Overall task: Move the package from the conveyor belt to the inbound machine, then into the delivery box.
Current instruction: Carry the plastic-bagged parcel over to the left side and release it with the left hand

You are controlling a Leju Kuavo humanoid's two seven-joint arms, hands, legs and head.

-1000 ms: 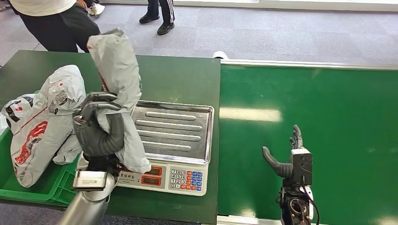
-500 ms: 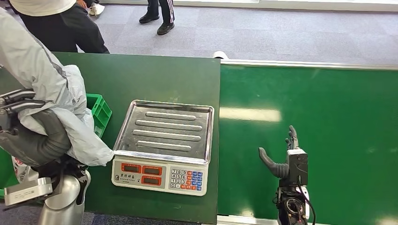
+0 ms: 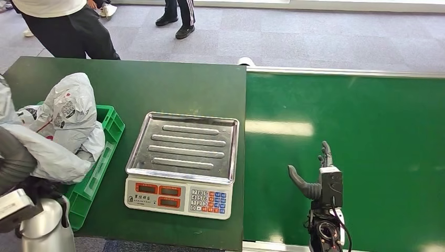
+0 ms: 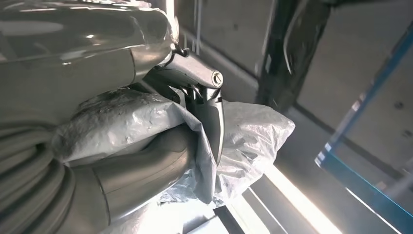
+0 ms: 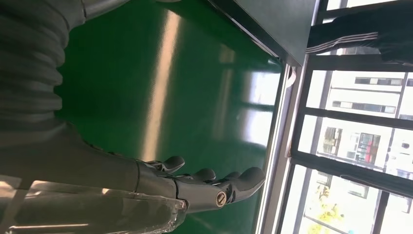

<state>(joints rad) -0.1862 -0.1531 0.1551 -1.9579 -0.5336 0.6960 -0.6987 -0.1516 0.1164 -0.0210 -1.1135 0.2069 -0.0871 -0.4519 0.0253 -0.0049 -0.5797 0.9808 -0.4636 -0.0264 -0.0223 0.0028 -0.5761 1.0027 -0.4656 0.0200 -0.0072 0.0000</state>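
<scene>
My left hand point(image 3: 11, 160) grips a grey plastic package point(image 3: 44, 157) at the far left, above the green delivery box point(image 3: 107, 131). In the left wrist view the package point(image 4: 146, 122) is wrapped between the thumb and fingers point(image 4: 209, 102). Several other bagged parcels point(image 3: 71, 113) lie in the box. The inbound machine, a scale with a bare steel tray point(image 3: 183, 144) and keypad point(image 3: 210, 200), stands to the right of the box. My right hand point(image 3: 317, 176) hovers open over the green conveyor belt point(image 3: 367, 131), holding nothing; its fingers point(image 5: 214, 183) are straight.
Two people stand beyond the dark green table point(image 3: 173, 84), one at its far left corner point(image 3: 68, 26) and one farther back point(image 3: 178, 16). A steel rail point(image 3: 346, 72) edges the belt's far side.
My left arm has swung left with the package, from beside the scale tray to over the delivery box. The right hand has barely moved.
</scene>
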